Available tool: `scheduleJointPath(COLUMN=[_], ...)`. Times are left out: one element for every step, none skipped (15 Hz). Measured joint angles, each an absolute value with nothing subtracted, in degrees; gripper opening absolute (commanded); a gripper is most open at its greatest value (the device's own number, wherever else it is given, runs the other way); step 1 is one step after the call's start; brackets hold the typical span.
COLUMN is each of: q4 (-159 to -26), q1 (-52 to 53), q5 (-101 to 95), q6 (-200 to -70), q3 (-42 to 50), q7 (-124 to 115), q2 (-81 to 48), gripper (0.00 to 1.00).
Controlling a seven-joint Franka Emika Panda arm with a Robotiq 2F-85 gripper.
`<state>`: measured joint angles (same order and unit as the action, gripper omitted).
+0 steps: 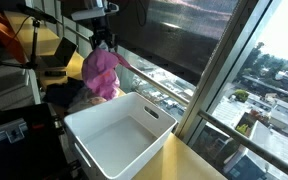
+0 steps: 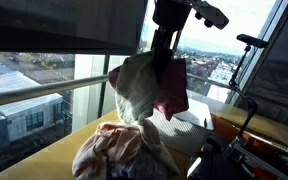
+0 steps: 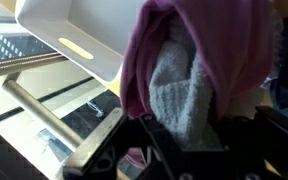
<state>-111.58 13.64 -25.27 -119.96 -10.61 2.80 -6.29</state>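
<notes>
Hanging from the clenched gripper [image 1: 102,42], a pink garment [image 1: 102,72] wrapped around a pale terry towel [image 3: 184,90] dangles clear in the air, up and to one side of the white plastic bin [image 1: 119,135]. The jaws are pinched on the top of the bundle, as the wrist view shows, with pink folds and grey-white terry spilling away between the fingers. In an exterior view the bundle [image 2: 149,90] droops straight below the arm, above a heap of clothes [image 2: 119,150] lying beside the bin. Its lowest fold is just apart from the heap, or barely so. The bin stands open and looks empty, its handle slot visible in the wrist view [image 3: 74,45]. A window rail [image 2: 44,95] runs behind it, with the city beyond the glass.

By the look of it, the step in hand is the carry, with the laundry picked and lifted but not yet over the bin. A next move would call for a sideways travel until the whole hanging length is above the bin's opening. It would need enough height for the trailing folds to clear the near rim, and the grip should be kept tight, since two cloths share one pinch and the inner towel could slip.
</notes>
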Motion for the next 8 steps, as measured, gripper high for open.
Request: scheduleJointPath(q4=[-110.9, -110.3, -109.5, -108.7, -107.8, -106.8, -105.6, -104.3], q1=[14.1, 14.5, 15.0, 15.5, 15.8, 16.2, 16.4, 16.5], q5=[-25.3, -25.3, -25.3, -25.3, -25.3, -25.3, -25.3, -25.3], q6=[-120.0, -120.0, -120.0, -119.9, -119.9, -119.9, -119.9, -119.6], q3=[-10.9, -11.2, -11.4, -11.4, -11.4, -11.4, -11.4, -11.4], q7=[2.8, 2.7, 2.6, 2.6, 2.6, 2.6, 2.6, 2.6], q2=[-7.3, -8.4, -9.7, -11.2, -12.7, -14.4, -16.1, -17.9], gripper=[0.04, 0.04, 0.04, 0.04, 0.04, 0.04, 0.04, 0.04])
